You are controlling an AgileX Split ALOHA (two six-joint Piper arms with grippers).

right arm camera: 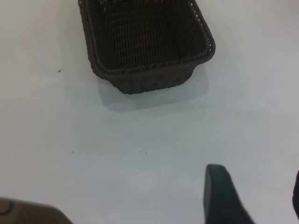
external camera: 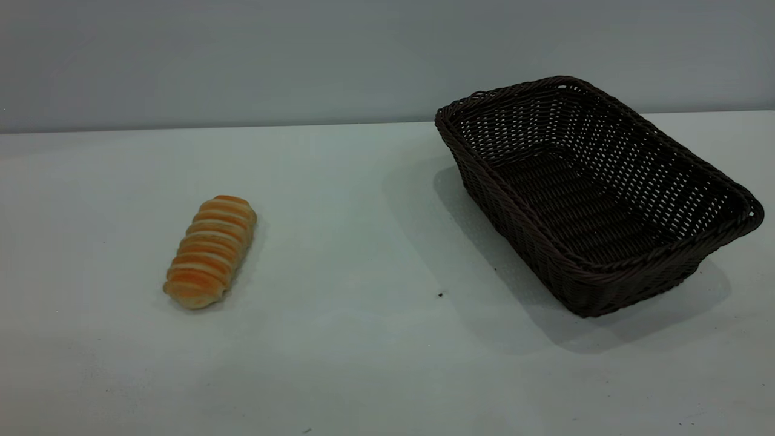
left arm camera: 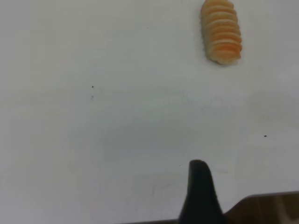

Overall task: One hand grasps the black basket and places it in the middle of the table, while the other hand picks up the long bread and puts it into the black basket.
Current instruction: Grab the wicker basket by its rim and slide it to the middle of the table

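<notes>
Basket (external camera: pixel 596 200) sits empty on the table's (external camera: pixel 363 242) right side, bread (external camera: pixel 210 251) well apart on the left, long axis front-to-back. Right gripper (right arm camera: pixel 261 196) is nearer the basket, left gripper's finger (left arm camera: pixel 200 191) nearer the bread; neither holds anything, and how open they are is unclear, though the right's fingers are apart

My right gripper (right arm camera: pixel 259 198) hangs over the pale table (right arm camera: pixel 154 154), one black fingertip (right arm camera: pixel 219 191) in plain sight and another only just showing. The black basket (right arm camera: pixel 140 44) sits well apart from my fingers, its dark woven interior empty.
</notes>
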